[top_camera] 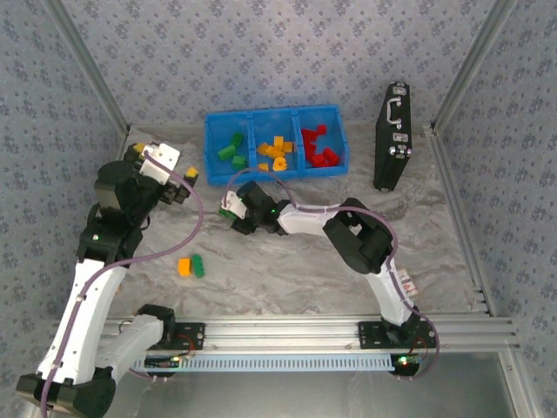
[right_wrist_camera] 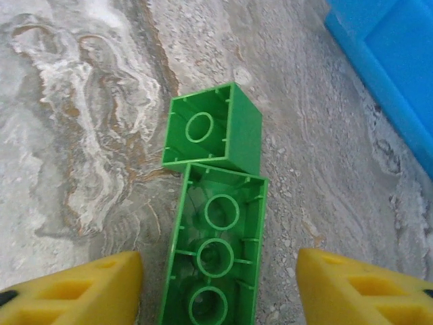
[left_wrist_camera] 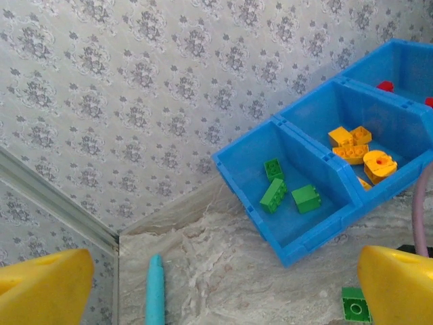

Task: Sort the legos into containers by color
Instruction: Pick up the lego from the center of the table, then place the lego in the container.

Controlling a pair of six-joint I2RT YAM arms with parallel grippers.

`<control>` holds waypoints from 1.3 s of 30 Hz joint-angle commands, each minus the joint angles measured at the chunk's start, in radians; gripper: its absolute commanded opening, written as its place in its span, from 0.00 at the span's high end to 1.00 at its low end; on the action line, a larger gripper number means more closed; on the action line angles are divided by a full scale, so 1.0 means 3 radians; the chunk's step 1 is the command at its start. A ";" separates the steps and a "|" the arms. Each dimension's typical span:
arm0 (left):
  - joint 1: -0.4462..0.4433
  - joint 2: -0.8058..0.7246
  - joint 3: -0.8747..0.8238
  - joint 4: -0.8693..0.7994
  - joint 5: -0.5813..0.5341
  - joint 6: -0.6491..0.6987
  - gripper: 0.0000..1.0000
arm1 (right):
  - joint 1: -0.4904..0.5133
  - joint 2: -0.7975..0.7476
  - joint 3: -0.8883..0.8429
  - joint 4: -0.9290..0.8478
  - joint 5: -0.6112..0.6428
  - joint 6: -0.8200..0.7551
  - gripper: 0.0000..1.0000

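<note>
Right wrist view: the right gripper (right_wrist_camera: 218, 264) straddles a long green brick (right_wrist_camera: 215, 250) lying hollow side up on the table (right_wrist_camera: 88, 135), jaws apart and clear of its sides. A square green brick (right_wrist_camera: 215, 128) touches its far end. The left gripper (left_wrist_camera: 224, 271) gapes wide and empty near the tray (left_wrist_camera: 247, 186), whose compartments hold green, orange and red bricks apart.

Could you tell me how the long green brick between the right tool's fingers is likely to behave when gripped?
The long green brick looks like rigid plastic, so it should not flex. Hollow side up and flat-sided, it seems light and unlikely to roll. The small green brick touching its end may get nudged.
</note>
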 commanded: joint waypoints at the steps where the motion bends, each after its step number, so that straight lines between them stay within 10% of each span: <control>1: 0.0023 -0.0053 -0.0036 0.0054 0.0026 0.0074 0.00 | -0.0023 0.0068 0.0093 -0.0251 -0.0013 0.0083 0.41; 19: 0.0126 -0.0300 -0.0597 -0.0044 0.0746 0.0551 0.00 | -0.0137 -0.0256 -0.0322 -0.0130 -0.0545 -0.0141 0.77; 29: 0.0145 -0.0102 -0.0419 -0.0549 0.2148 0.0805 0.04 | -0.0400 -0.1441 -0.0756 -0.0880 -0.1213 -0.0733 0.76; 39: -0.0155 -0.0061 -0.0495 -0.0434 0.2702 0.0826 0.08 | -0.0437 -0.2450 -0.0883 -0.1660 -0.1179 -0.1136 0.74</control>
